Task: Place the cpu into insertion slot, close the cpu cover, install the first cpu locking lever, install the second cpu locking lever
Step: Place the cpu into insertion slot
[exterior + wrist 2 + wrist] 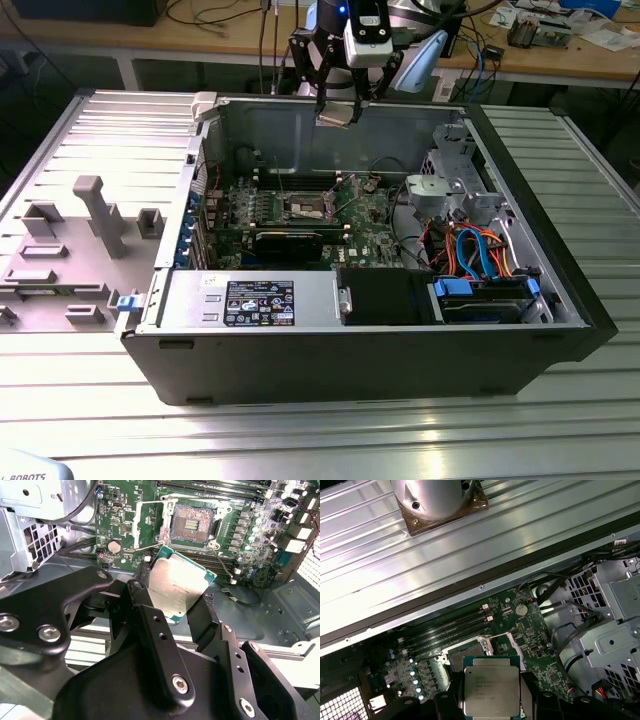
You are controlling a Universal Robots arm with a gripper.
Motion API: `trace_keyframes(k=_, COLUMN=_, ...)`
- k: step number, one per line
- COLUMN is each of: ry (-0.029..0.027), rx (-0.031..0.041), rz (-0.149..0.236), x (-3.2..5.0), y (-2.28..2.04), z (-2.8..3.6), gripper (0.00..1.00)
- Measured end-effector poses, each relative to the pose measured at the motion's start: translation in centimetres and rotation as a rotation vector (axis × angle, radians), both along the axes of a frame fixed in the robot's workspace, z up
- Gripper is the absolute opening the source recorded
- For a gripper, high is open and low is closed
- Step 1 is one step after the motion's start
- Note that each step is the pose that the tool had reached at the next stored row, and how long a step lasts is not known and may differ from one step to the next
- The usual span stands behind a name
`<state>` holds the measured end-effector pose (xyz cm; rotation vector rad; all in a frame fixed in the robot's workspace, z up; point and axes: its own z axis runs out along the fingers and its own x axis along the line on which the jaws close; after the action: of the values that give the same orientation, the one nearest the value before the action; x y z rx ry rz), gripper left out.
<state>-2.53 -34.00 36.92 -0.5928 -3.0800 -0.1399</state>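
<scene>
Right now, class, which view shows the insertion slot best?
The second wrist view: the slot lies open and unobstructed, contacts visible. The exterior view shows the slot small and distant. In the first wrist view the cpu hides most of it.

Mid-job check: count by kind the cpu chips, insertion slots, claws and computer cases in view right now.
cpu, held in the claw above the board: 1
insertion slot, open and empty: 1
claw: 1
computer case: 1
Total: 4
</scene>
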Motion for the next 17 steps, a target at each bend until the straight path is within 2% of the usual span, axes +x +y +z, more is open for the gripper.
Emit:
trace_keyframes(k=11, ry=0.0, rx=0.0, rz=-0.005, x=0.0, y=0.0, z=0.0, gripper=0.54)
trace_keyframes(k=13, ry=0.0, rx=-0.0001, rz=-0.015, x=0.0, y=0.0, z=0.0, gripper=0.54)
trace_keyframes(k=17, ry=0.0, rx=-0.0001, rz=-0.069, x=0.0, y=0.0, z=-0.05, gripper=0.54)
